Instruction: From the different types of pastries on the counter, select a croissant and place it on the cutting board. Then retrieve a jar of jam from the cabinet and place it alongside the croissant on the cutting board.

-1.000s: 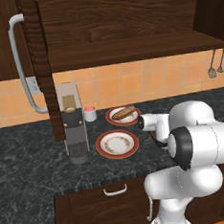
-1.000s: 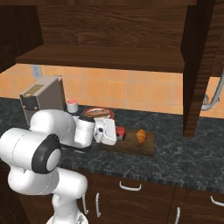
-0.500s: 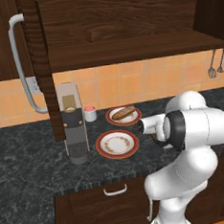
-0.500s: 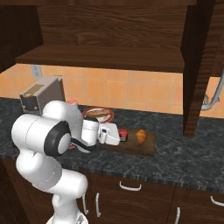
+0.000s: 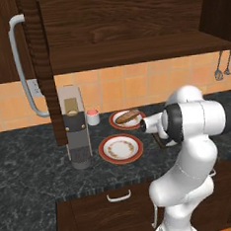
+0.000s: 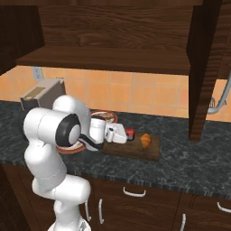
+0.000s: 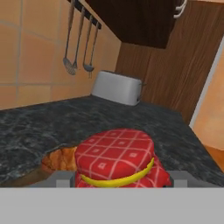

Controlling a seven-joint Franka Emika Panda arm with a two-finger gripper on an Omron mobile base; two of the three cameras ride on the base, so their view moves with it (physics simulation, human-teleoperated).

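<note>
Jar of jam (image 7: 114, 158) clamped in the hand (image 6: 122, 134), low over cutting board (image 6: 134, 150), beside croissant (image 6: 145, 140).

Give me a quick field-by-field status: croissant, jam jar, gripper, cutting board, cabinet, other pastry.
croissant: lying on the cutting board, toward its right half
jar of jam: red checked lid, at the gripper, beside the croissant
gripper: over the board's left part; jaws closed on the jar
cutting board: on the counter
cabinet: door open, shelf bare
long brown pastry: on the rear red-rimmed plate
</note>
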